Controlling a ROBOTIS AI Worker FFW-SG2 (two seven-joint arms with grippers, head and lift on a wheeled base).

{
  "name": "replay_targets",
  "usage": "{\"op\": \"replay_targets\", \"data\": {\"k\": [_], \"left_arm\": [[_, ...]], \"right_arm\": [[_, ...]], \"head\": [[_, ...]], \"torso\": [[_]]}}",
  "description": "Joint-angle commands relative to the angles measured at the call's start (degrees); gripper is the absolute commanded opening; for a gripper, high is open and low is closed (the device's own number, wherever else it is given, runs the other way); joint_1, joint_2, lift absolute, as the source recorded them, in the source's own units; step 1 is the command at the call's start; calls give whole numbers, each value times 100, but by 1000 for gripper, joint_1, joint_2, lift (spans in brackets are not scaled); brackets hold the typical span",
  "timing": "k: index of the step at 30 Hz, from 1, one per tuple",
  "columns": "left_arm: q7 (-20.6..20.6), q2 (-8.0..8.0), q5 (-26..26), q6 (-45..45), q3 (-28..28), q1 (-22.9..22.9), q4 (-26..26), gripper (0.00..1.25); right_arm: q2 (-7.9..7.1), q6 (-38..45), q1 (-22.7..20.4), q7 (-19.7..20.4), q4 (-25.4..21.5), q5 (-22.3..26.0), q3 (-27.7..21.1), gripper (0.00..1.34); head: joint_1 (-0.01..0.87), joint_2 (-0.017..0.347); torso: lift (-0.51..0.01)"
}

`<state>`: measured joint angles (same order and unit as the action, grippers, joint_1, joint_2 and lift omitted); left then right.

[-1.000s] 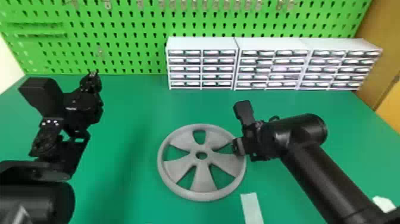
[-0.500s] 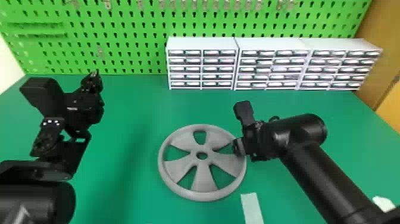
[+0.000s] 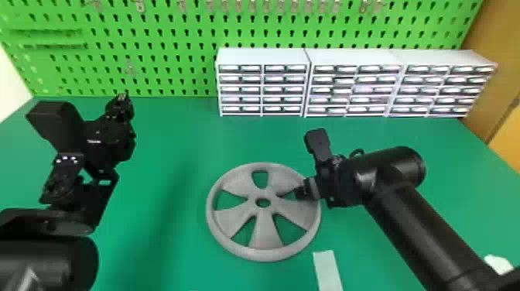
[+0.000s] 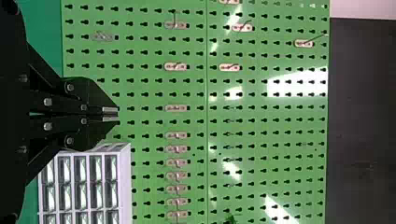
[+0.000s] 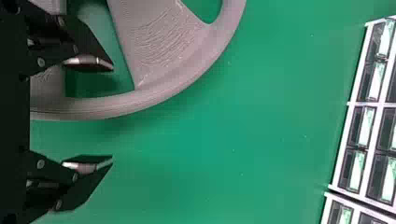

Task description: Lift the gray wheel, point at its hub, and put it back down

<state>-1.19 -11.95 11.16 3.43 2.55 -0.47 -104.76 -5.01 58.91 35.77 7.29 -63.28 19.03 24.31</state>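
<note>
- No words, numbers, brands or signs can be read anywhere.
- Drawer cabinets (image 3: 356, 83): pale patches on the drawer fronts; whether these are labels cannot be told.
- Left arm (image 3: 112, 143), to the left of the drawer cabinets and nearer the robot: a tiny light mark on its black housing, too small to make out.
- White strip (image 3: 327, 271), nearer the robot than the drawer cabinets: no legible print.

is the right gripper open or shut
Open: the right gripper has its two fingers well apart in its wrist view, with the gray wheel's rim showing between them.
</note>
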Motion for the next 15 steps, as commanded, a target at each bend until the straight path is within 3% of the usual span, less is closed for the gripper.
{"op": "replay_targets", "data": {"k": [1,7,15], "left_arm": [[-4,0,9,0,0,3,-1,28],[-4,0,9,0,9,12,-1,28],[-22,0,26,0,27,21,-1,28]], "right_arm": [[0,-73,0,0,-9,-49,-41,861],[0,-213,-18,0,-106,-145,-225,865],[-53,-793,-185,0,-695,-497,-638,865]], "head": [[692,48],[692,48],[692,48]], "torso": [[-88],[-88],[-88]]}}
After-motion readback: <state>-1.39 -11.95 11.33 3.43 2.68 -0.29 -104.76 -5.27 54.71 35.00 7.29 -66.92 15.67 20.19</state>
